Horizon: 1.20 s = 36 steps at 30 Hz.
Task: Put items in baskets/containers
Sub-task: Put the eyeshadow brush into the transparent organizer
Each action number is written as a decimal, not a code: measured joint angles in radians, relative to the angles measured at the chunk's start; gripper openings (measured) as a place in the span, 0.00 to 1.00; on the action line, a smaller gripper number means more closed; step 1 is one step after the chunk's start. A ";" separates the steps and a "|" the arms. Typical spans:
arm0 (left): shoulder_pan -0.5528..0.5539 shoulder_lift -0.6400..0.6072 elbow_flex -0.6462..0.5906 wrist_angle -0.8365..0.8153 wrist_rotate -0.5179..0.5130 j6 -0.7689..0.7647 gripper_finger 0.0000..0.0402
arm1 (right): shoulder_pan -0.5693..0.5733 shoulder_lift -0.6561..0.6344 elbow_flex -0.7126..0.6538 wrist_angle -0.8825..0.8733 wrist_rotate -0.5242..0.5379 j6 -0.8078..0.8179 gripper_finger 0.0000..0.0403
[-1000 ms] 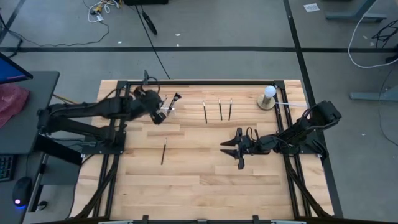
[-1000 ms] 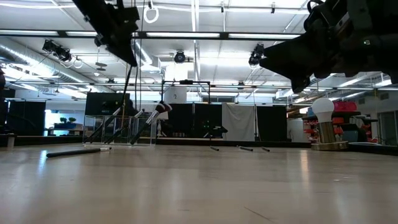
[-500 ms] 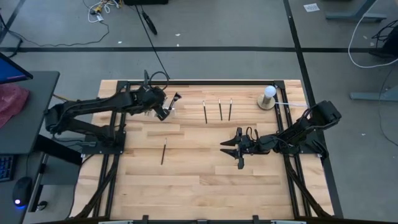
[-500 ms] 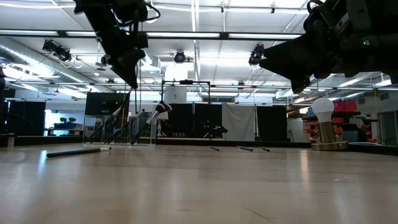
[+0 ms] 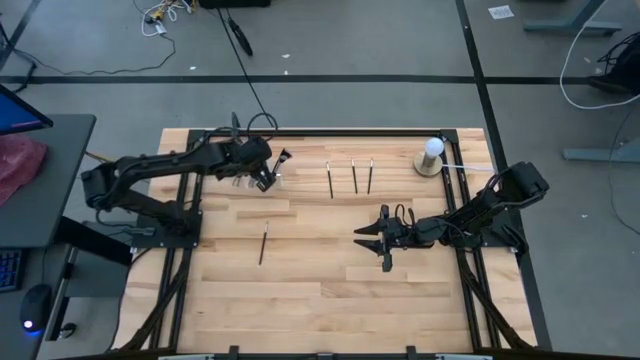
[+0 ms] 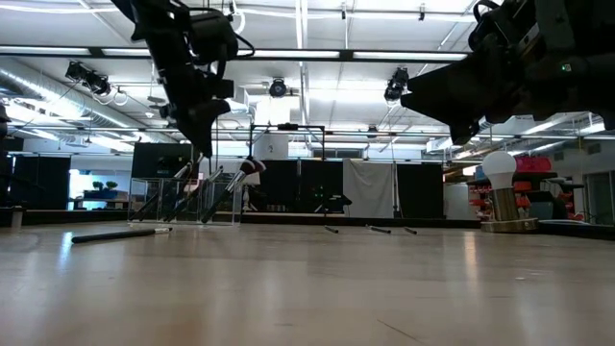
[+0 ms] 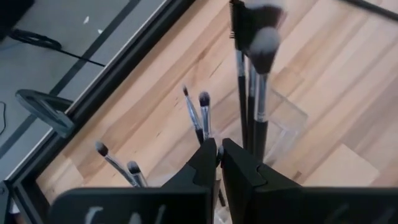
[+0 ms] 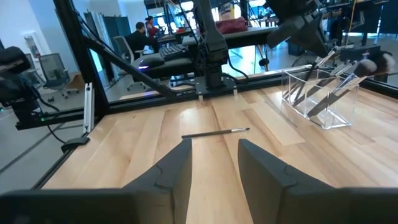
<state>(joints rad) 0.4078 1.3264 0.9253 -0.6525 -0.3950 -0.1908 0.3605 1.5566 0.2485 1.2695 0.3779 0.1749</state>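
Note:
The clear holder [image 5: 262, 178] stands near the table's far-left corner, and several brushes lean in it, bristles up [image 7: 261, 50]. My left gripper [image 5: 266, 176] hangs right above it, shut on one thin brush [image 6: 195, 178]. Three brushes [image 5: 353, 176] lie side by side by the far edge. Another brush [image 5: 264, 245] lies flat at mid-left. My right gripper [image 5: 381, 240] hovers open over the table's right middle, touching nothing. My left gripper pinches a thin brush by its handle [image 7: 219, 154] between the two fingertips. It comes from above, pointing down. The brush hangs upright below the fingers, and its lower end [image 6: 193, 185] reaches down among the brushes in the holder [image 6: 187, 200].
A white bulb on a round base [image 5: 431, 155] stands by the far-right corner. A black frame rail [image 5: 330, 131] runs along the table's far edge. Bare wood lies toward the near edge [image 5: 320, 310].
My left gripper has come down over the holder and shifted a little toward the far-right, its wrist turning. The held brush has sunk with it, and its lower end is now down among the brushes in the holder.

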 joint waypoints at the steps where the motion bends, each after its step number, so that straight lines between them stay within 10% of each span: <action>1: 0.005 0.004 0.000 0.000 0.000 0.000 0.05 | 0.000 0.000 0.000 0.000 0.000 0.000 0.33; 11: 0.063 0.016 0.000 0.039 0.000 0.001 0.08 | 0.000 0.000 0.000 -0.006 0.000 0.000 0.33; 25: 0.104 -0.007 0.000 0.117 -0.104 0.040 0.39 | 0.000 0.000 0.000 -0.008 0.000 0.000 0.33; 36: -0.236 -0.151 0.000 0.063 0.015 -0.098 0.36 | 0.000 0.000 0.000 -0.015 0.000 0.006 0.33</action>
<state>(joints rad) 0.1718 1.1756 0.9257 -0.5897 -0.3801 -0.2888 0.3607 1.5566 0.2489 1.2550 0.3775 0.1805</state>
